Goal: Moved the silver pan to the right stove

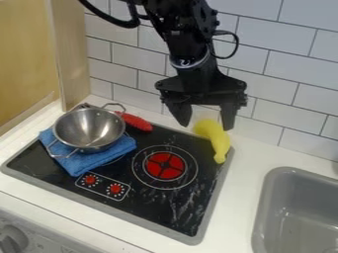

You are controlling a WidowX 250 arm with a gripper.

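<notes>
The black gripper [206, 124] hangs open above the back right part of the stove, its two fingers apart, with the yellow object below and behind them. The silver pan [89, 129], a bowl shape with two wire handles, rests on a folded blue cloth [99, 157] at the stove's left side, well to the left of the gripper. On the right of the black stove top [148, 197], the right burner [165, 165] shows a red centre with nothing on it.
A yellow banana-like toy [214, 138] lies at the stove's back right edge. Behind the pan is a red object [136, 122]. A grey sink [284, 178] is at the right, a tiled wall [284, 84] behind, and a wooden panel [69, 54] at the left.
</notes>
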